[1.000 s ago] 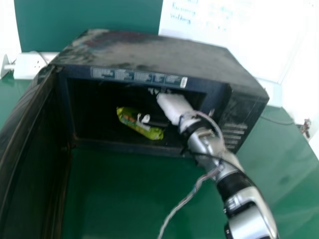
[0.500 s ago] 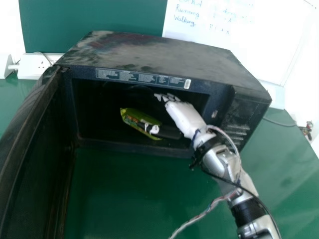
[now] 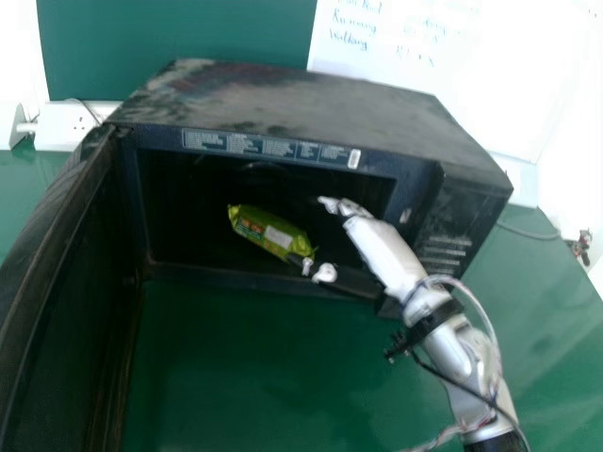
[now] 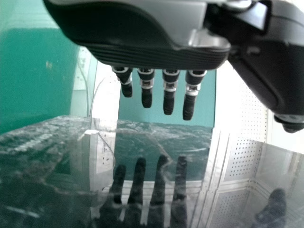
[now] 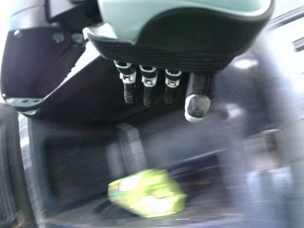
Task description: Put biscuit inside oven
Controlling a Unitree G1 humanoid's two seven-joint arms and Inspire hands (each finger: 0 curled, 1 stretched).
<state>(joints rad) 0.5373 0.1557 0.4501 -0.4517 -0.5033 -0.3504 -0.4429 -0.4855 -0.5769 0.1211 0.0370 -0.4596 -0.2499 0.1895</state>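
Looks down into oven (image 3: 292,99) from head; shares its cavity (image 3: 184,207), closer, from right wrist. Skims glossy surface (image 4: 52,166) from left.

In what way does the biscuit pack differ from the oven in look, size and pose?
The biscuit pack is yellow-green, while the oven is dark. The biscuit pack is small enough to lie inside; the oven is much larger. The biscuit pack lies slanted; the oven stands upright. Both carry printing.

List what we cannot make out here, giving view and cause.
Print on the biscuit packet: right wrist view, blurred.
Back wall of the microwave oven: head view, lost in shadow.
Lower end of the door: head view, cut off by bottom edge.
Top of the whiteboard: head view, cut off by top edge.
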